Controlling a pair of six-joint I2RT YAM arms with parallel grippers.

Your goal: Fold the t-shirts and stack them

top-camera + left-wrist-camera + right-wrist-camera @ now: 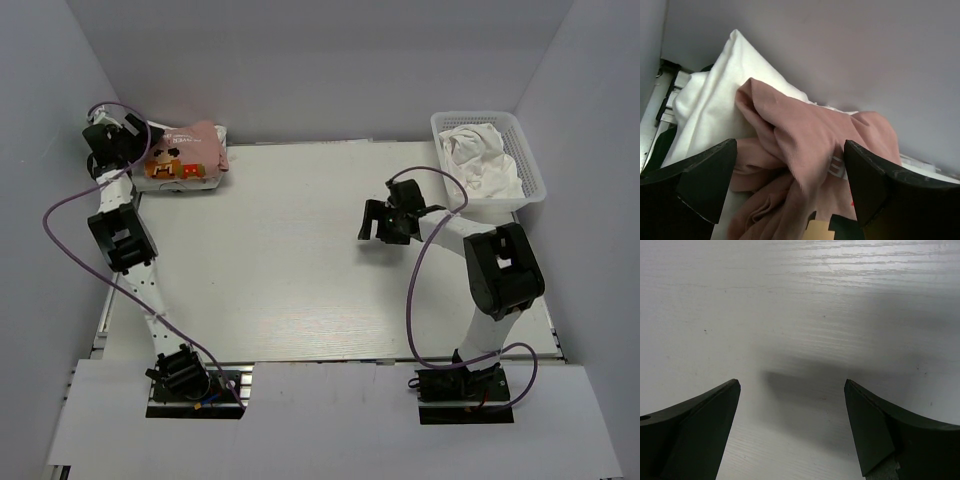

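I have the left arm reaching to the table's far left corner, its left gripper [128, 138] right at the folded pile there. In the wrist view its fingers [700, 180] are spread wide, with the dusty-pink t-shirt [810, 145] bunched in the gap. I can't tell whether they touch the cloth. The pink shirt lies on a white t-shirt [710, 105].

My right arm is bent at the elbow, with the right gripper [385, 222] hanging over the bare table [790, 290], its fingers wide apart and holding nothing. More white t-shirts [485, 155] sit crumpled in the basket [533, 175] at the far right corner.
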